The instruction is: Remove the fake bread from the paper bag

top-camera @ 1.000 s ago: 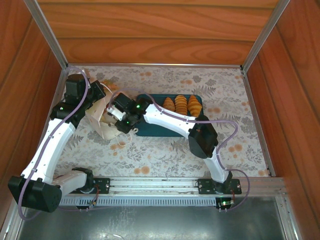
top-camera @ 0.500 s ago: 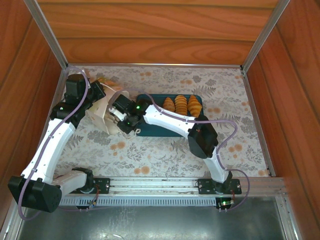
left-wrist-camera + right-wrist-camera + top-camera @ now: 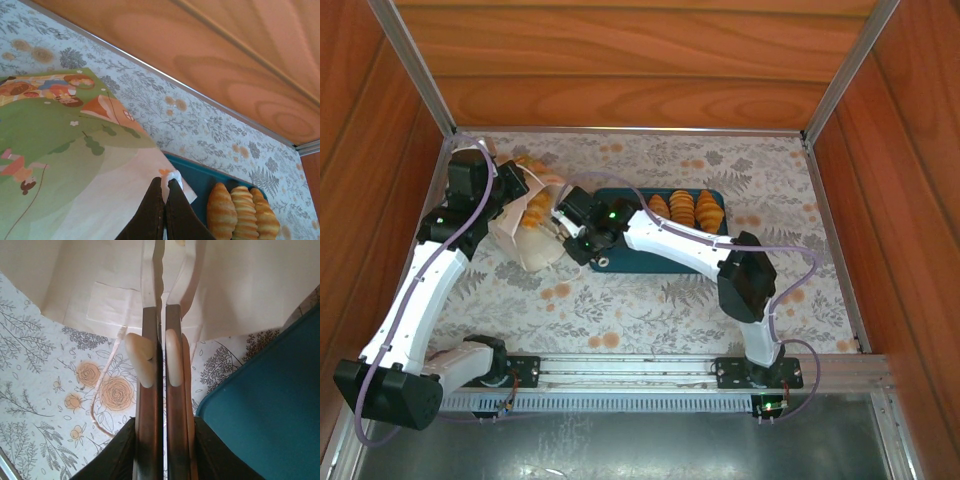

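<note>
wood walls (image 3: 620,60) on three sides, table (image 3: 650,300) covered in a grey-and-orange floral cloth

counts: 2 arms, 1 paper bag (image 3: 75,150), 1 teal tray (image 3: 192,175), 3 pieces of fake bread (image 3: 242,210) on the tray, all ridged croissants

left gripper (image 3: 166,182): fingers together, clamped on the white edge of the paper bag, whose green printed panel spreads out to its left. tray and the 3 croissants sit just right of its fingertips, side by side on the tray

right gripper (image 3: 160,307): fingers nearly together, tips at the bag's white paper. can't tell if paper is pinched between them. tray corner just right of it, 1 cord handle (image 3: 97,415) loose on the cloth to its left

bag interior partly seen. in the top view there is golden bread inside the bag's opening. tray is cut off in both wrist views
</note>
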Robot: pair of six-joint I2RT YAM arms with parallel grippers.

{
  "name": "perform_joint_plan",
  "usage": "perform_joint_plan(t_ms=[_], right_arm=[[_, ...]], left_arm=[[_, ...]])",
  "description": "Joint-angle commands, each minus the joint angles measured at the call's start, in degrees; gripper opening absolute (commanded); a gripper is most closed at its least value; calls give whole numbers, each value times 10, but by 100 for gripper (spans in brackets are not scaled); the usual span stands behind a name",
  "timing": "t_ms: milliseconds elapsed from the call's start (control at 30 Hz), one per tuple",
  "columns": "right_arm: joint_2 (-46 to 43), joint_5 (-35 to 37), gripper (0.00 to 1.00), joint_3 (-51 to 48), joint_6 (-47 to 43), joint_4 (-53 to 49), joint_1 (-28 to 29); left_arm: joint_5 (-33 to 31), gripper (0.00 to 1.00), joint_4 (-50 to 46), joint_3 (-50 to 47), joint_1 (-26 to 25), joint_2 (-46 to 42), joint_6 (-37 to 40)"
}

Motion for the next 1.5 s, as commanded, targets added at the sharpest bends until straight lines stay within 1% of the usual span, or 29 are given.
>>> perform_joint_plan(t_ms=[0, 67, 133, 233, 300, 433, 533, 633, 800, 933, 1000, 1100, 1200, 1267, 1367, 1467], right_arm=[[-25, 4, 32, -4, 17, 20, -4], [-19, 15, 36, 2, 18, 17, -4], [-5, 18, 41, 21, 17, 1, -4], [16, 3, 44, 49, 31, -17, -4], [29, -11, 48, 63, 55, -21, -5], [58, -17, 52, 100, 127, -27, -5], [81, -21, 53, 129, 182, -31, -4], [105, -36, 54, 152, 212, -26, -4], [144, -43, 56, 207, 237, -42, -4], [166, -44, 56, 225, 249, -45, -4], [175, -32, 55, 233, 250, -54, -2], [172, -23, 48, 233, 242, -59, -2], [152, -20, 42, 211, 216, -46, -1], [132, -25, 40, 192, 190, -37, -1], [101, -52, 38, 160, 145, -23, -1], [73, -61, 35, 131, 123, -25, -3]], left_arm=[[-1, 0, 0, 6, -2, -3, -2], [4, 0, -1, 8, -2, -1, -4], [9, 0, 0, 9, -3, 1, -10], [15, 0, 1, 11, -3, 2, -15], [14, 0, 3, 11, -3, 3, -15], [15, 0, 7, 11, -3, 2, -15], [16, 0, 10, 9, -3, 2, -15], [18, 0, 13, 6, -3, 3, -15], [18, 0, 20, -2, -3, 0, -14], [19, 0, 24, -7, -2, -3, -12], [17, 0, 25, -9, -3, -5, -13], [16, 0, 27, -12, -3, -7, -11], [11, 0, 27, -14, -3, -10, -10], [8, 0, 26, -15, -2, -11, -9], [6, 0, 26, -17, -2, -12, -8], [4, 0, 27, -18, -2, -11, -8]])
